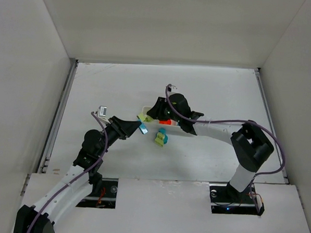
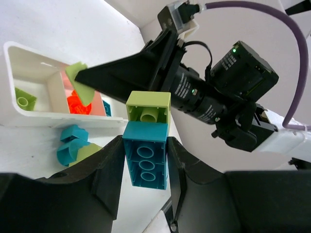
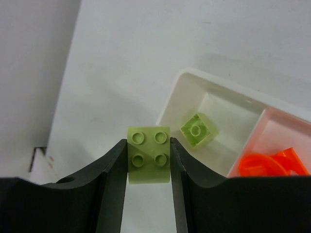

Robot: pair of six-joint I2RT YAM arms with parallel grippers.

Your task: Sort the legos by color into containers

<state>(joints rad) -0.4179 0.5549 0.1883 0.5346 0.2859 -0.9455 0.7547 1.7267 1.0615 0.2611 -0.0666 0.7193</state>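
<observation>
My left gripper (image 2: 145, 145) is shut on a cyan-blue lego (image 2: 146, 158) that has a yellow-green lego (image 2: 148, 106) stuck on its far end. My right gripper (image 3: 148, 145) is shut on another yellow-green lego (image 3: 148, 156), over the end compartment of the white tray (image 3: 167, 104). In the top view both grippers (image 1: 139, 127) (image 1: 147, 116) meet at the tray's left end (image 1: 145, 107). The end compartment holds one yellow-green lego (image 3: 198, 129); the middle one holds orange-red pieces (image 3: 272, 165). A cyan piece (image 2: 107, 108) shows in the third.
A loose cyan and yellow-green pair of legos (image 1: 160, 136) lies on the table just in front of the tray, also seen in the left wrist view (image 2: 73, 145). White walls enclose the table on three sides.
</observation>
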